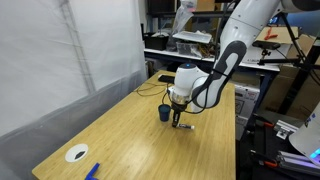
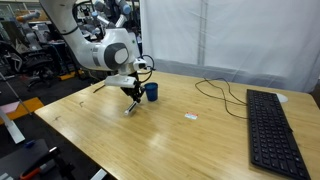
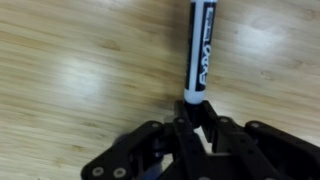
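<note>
The gripper (image 3: 197,110) is clenched on the marker (image 3: 201,45), so the grasp looks done. Whether the marker is lifted from the tabletop (image 3: 70,60) yet can't be told; it is near the blue cup (image 1: 164,113)

Table (image 2: 180,145) (pale wood) bears keyboard (image 2: 272,130), cable (image 2: 222,92), blue cup (image 2: 151,92); whether marker (image 3: 200,50) touches it, cannot tell.

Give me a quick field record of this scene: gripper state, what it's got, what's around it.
gripper: shut on a marker
marker: white body with a black label, clamped at one end, the rest sticking out past the fingers
marker touching table: cannot tell
nearest thing: blue cup, upright, beside the gripper, apart from it
surface: wooden table
also on table: keyboard, cable
</note>
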Motion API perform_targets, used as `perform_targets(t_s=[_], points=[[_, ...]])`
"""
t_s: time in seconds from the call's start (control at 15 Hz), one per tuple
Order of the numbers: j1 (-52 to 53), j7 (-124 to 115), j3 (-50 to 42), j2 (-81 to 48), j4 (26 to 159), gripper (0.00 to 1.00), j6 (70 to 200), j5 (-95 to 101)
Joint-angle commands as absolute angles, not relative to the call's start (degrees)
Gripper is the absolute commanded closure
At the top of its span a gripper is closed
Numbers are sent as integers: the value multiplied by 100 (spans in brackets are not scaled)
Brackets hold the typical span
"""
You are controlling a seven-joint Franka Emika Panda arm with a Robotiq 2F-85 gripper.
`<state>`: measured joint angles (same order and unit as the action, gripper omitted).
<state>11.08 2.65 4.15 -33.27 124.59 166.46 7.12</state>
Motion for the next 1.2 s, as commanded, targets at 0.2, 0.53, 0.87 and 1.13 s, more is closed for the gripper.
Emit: perform_targets(t_s=[0.2,0.53,0.87,1.13], points=[[1118,178,415,-2326,13195,95,16676,753],[1099,488,573,-1793,13602,95,17340,929],[1303,463,23,-1718,13791,95,18822,1397],[958,606,97,-2110,13675,95,20102,1481]])
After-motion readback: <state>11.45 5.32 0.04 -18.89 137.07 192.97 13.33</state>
